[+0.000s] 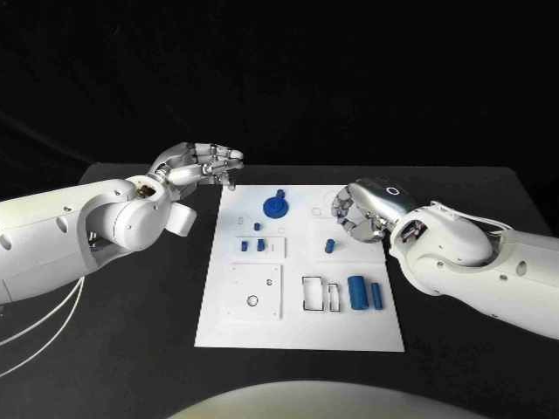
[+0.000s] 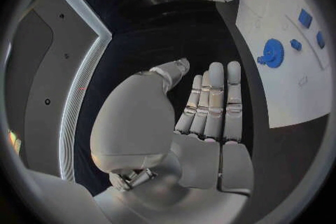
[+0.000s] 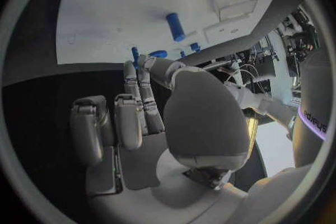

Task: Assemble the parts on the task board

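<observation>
Small blue parts (image 1: 356,291) lie scattered on the white task board (image 1: 300,327).

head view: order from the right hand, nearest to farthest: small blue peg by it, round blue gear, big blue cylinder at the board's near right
From the right hand:
1. Small blue peg, just beside its fingers.
2. Big blue cylinder, nearer the robot.
3. Round blue gear, across the task board, far side.
Cylinder and gear are close to call.

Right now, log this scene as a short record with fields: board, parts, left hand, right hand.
board: white board flat on the black table
parts: round blue gear at the far end; blue cylinder and blue bar side by side near the right edge; small blue pieces mid-board
left hand: off the board's far left corner, holds nothing
right hand: over the board's right edge, fingers curled, a small blue part held at the fingertips
</observation>
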You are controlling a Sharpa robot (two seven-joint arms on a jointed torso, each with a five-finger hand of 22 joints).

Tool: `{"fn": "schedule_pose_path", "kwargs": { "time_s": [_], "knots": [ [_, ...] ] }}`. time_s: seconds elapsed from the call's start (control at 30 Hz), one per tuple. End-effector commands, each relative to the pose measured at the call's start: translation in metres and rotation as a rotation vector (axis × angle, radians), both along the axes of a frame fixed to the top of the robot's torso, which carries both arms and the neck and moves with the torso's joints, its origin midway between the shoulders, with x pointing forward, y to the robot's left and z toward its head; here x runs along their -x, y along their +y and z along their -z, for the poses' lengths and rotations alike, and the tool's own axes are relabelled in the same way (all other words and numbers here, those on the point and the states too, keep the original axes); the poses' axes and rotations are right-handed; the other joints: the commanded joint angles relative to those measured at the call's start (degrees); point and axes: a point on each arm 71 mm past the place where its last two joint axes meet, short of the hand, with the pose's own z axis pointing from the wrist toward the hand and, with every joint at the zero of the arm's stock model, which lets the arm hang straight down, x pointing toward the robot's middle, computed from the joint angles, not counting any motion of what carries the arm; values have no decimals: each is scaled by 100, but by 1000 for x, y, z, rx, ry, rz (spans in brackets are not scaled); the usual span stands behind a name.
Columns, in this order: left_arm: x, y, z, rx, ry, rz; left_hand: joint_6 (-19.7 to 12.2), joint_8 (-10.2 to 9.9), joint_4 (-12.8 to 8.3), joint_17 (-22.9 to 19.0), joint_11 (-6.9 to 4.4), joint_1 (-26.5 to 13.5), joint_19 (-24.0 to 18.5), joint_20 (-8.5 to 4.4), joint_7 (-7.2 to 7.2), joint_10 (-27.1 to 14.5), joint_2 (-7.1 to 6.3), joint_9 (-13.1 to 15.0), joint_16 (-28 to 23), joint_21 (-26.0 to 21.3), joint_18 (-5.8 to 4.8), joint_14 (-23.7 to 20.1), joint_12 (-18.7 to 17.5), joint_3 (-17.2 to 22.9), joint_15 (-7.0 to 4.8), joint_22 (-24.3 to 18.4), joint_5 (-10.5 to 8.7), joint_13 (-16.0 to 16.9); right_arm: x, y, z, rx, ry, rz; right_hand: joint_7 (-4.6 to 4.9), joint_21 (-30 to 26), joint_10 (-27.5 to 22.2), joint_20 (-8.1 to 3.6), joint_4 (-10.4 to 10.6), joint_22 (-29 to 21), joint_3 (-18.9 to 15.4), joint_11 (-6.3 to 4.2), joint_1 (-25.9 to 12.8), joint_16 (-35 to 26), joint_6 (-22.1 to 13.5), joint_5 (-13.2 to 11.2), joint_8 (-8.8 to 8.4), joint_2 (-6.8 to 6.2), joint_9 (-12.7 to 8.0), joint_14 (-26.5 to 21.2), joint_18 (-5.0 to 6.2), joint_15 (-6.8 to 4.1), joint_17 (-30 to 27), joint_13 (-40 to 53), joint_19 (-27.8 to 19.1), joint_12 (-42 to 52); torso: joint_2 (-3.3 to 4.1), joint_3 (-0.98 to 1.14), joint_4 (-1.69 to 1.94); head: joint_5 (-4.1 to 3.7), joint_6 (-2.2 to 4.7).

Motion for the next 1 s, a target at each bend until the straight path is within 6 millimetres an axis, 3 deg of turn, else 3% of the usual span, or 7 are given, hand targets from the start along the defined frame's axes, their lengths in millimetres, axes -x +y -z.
{"fn": "schedule_pose_path", "kwargs": {
  "time_s": [0.03,0.1,0.37,0.43,0.63,0.9,1.0],
  "knots": [
    [-1,-3,-1,7,-3,11,-45,39,-33,3,-6,1,29,7,46,-57,49,10,-33,-34,100,14,9,13,45,-7,25,-10,10,13,-7,-53,-11,-33,10,19,248,-41,-32,1480,-1,-205,-7,-6,44,-17,40,65,6,348,-101,-38,264,123,557,8,1,2,-9,40,-4],
    [-1,-4,0,8,-3,13,-45,39,-33,3,-6,1,29,7,46,-57,49,10,-33,-34,100,14,9,13,45,-7,25,-10,16,21,-9,-69,-5,-58,10,15,248,-42,-35,1479,2,-206,-8,-9,44,-19,40,66,7,348,-100,-38,260,125,556,6,5,4,-3,67,0],
    [-4,-10,1,11,-4,17,-54,49,-39,4,-2,-11,28,9,49,-72,51,13,-34,-34,99,12,11,8,48,-8,30,-13,42,65,-10,-125,31,-178,10,-5,248,-43,-41,1473,7,-206,-10,-16,42,-22,39,71,9,345,-95,-39,246,128,547,2,-20,-3,1,325,-30],
    [-5,-11,2,11,-3,18,-58,51,-41,4,-1,-14,28,10,50,-77,51,14,-34,-34,99,11,11,7,49,-9,32,-13,46,72,-7,-133,38,-196,10,-7,247,-43,-43,1472,9,-206,-10,-18,42,-23,39,73,10,344,-95,-39,244,129,546,1,-25,-2,10,359,-32],
    [-6,-15,4,12,-2,23,-63,56,-46,5,1,-18,27,11,51,-86,52,15,-34,-35,99,10,12,5,51,-10,35,-14,55,90,10,-156,73,-224,9,-25,247,-44,-50,1467,16,-206,-11,-20,39,-25,37,78,11,344,-91,-40,240,132,538,-3,-43,-11,11,492,-93],
    [-8,-19,5,13,0,28,-76,70,-58,6,5,-24,28,14,54,-110,59,19,-33,-33,99,9,15,3,54,-11,42,-16,65,103,37,-174,122,-230,9,-32,245,-45,-55,1465,20,-206,-12,-23,38,-24,37,80,12,343,-89,-40,235,134,535,-6,-25,-7,18,687,-165],
    [-8,-20,5,14,0,31,-84,75,-64,7,7,-28,32,15,56,-121,61,21,-32,-31,100,11,17,1,55,-11,43,-17,69,106,45,-176,137,-234,9,-37,244,-46,-61,1463,23,-206,-12,-24,36,-23,36,81,13,342,-88,-41,232,135,533,-8,-24,2,17,814,-210]
  ]
}}
